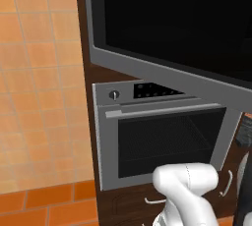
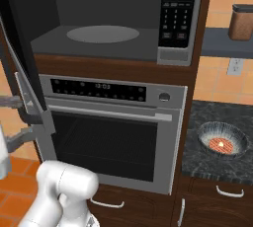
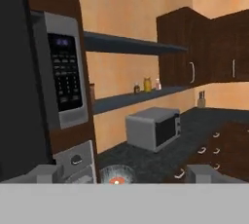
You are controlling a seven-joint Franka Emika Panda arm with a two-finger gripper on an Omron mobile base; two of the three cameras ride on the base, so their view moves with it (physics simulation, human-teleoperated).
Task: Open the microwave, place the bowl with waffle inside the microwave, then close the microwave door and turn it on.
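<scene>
The microwave (image 2: 113, 33) stands open, showing its grey cavity and round turntable, with the keypad (image 2: 178, 14) on its right. The microwave door (image 1: 172, 18) is swung out to the left; its black glass spans the top of the left base view and it runs along the left edge (image 2: 17, 33) of the right base view. My gripper (image 2: 17, 120) is open just beside the door's lower edge, nothing between its fingers. The bowl with waffle (image 2: 221, 141) sits on the dark counter to the right, and in the hand view the bowl (image 3: 116, 177) lies low between my spread fingertips (image 3: 46, 172).
A silver oven (image 2: 113, 137) with a horizontal handle sits under the microwave. A small grey appliance (image 3: 153, 128) stands farther along the dark counter (image 3: 194, 130). Shelves with jars (image 3: 146, 84) and a brown canister (image 2: 242, 21) hang above. Dark cabinets line the far corner.
</scene>
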